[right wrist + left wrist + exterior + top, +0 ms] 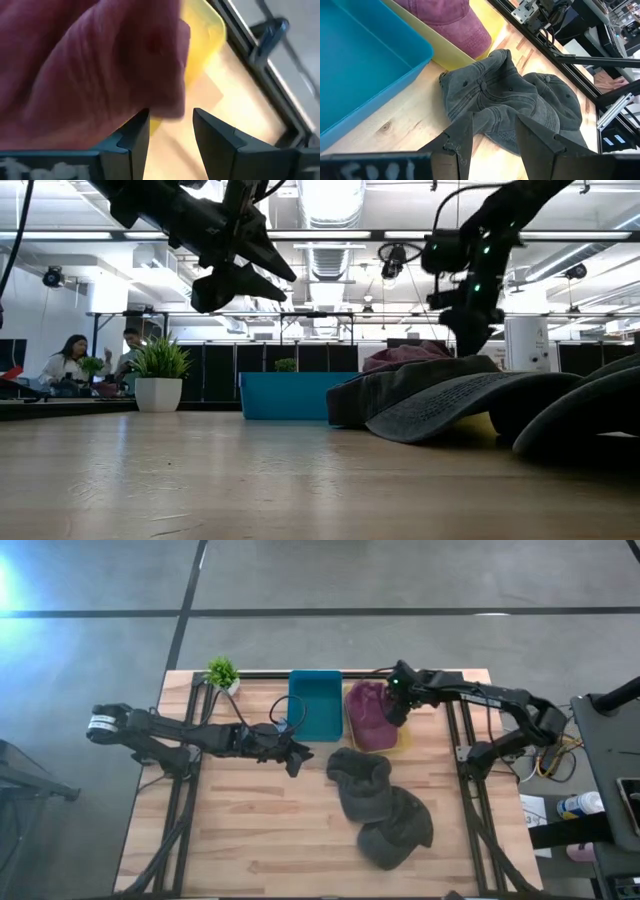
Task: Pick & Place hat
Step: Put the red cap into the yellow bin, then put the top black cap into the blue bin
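Left gripper [492,135], jaws parted and empty, hangs beside the grey hats [360,780] on the counter [250,830]. Right gripper [170,127], jaws parted and empty, stands over the maroon hat [372,715] in the yellow tray [445,47]. Risk: the overlapped grey hats may lift together.

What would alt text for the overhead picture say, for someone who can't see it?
Two dark robot arms reach over a wooden table: the left gripper hangs open beside a pile of grey caps, and the right gripper hovers open over a maroon cap lying in a yellow tray. An empty blue bin and a small potted plant stand at the far edge.
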`<state>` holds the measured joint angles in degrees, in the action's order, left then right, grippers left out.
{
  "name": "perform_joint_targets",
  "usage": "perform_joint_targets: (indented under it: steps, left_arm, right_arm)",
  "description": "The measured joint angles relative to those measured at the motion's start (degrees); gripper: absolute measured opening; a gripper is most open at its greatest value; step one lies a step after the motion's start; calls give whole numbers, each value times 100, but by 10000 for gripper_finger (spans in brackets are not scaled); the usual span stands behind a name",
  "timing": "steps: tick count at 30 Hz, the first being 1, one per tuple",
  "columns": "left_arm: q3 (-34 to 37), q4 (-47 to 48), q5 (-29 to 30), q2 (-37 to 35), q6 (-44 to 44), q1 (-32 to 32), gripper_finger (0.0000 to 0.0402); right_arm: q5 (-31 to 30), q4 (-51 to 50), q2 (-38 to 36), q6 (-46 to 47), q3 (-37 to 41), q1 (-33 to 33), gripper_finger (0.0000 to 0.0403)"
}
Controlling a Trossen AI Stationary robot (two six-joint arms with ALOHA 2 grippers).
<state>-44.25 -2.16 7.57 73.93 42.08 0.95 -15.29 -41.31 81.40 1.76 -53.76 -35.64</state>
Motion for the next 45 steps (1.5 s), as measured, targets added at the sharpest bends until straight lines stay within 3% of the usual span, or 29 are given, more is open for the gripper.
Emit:
perform_joint_targets:
  steps: [7,11,23,27,31,35,40,45]
  left_arm:
    - [0,0,0,0,153,0,139]
    - [0,0,0,0,182,0,139]
    - [2,0,0,0,190,-15,139]
    - [2,-2,-2,0,190,-13,139]
    - [2,-2,0,0,190,-13,139]
    - [2,-2,-5,0,188,-11,139]
    - [2,-2,-129,0,188,62,139]
    - [2,-2,-213,0,103,125,139]
  right_arm:
    - [7,434,752,-1149,-37,0,148]
    - [6,399,965,-1248,-42,14,148]
    - [-612,-826,-268,-1063,-494,89,148]
    - [-421,-1201,-841,-253,-579,171,148]
    - [305,-1273,-1427,552,-455,561,148]
    - [938,-1429,-1843,1973,-270,1230,148]
    - [1410,-1130,-2213,4380,16,2658,148]
    - [1156,103,-2110,6833,326,4485,148]
